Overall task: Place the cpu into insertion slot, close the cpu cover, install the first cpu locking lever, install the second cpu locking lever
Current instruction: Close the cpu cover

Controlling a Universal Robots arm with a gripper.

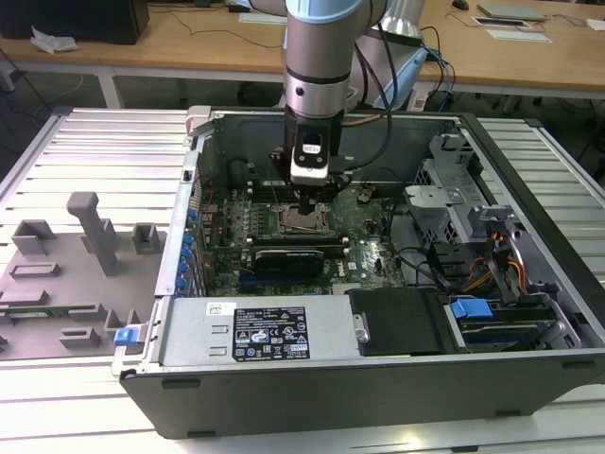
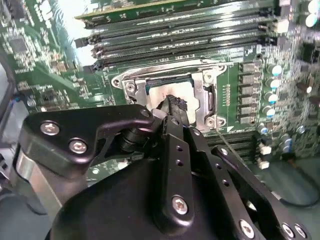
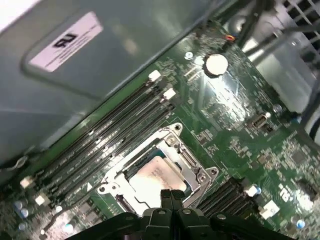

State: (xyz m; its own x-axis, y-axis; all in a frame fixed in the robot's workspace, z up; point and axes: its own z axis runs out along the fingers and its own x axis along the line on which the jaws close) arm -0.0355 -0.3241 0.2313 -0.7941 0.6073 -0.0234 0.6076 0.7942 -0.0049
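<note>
The insertion slot [image 1: 304, 223] sits mid-board in the open computer case, between rows of long black memory slots. In both wrist views the cpu [image 3: 154, 176] [image 2: 164, 92] lies flat in the slot, its pale metal face showing. The silver cpu cover [image 3: 186, 161] [image 2: 204, 98] lies down around it, framing the chip through its window. My gripper [image 3: 171, 194] [image 2: 175, 104] [image 1: 310, 204] hangs straight over the socket, fingers shut together with nothing between them. Their tips are at the cover's edge; whether they touch it I cannot tell.
Memory slots [image 3: 107, 142] flank the socket on both sides. The case wall [image 3: 100, 65] rises close behind the board. A drive cage and cable bundle [image 1: 492, 255] fill the exterior view's right of the case. Grey fixtures [image 1: 90, 236] stand on the table on the exterior view's left.
</note>
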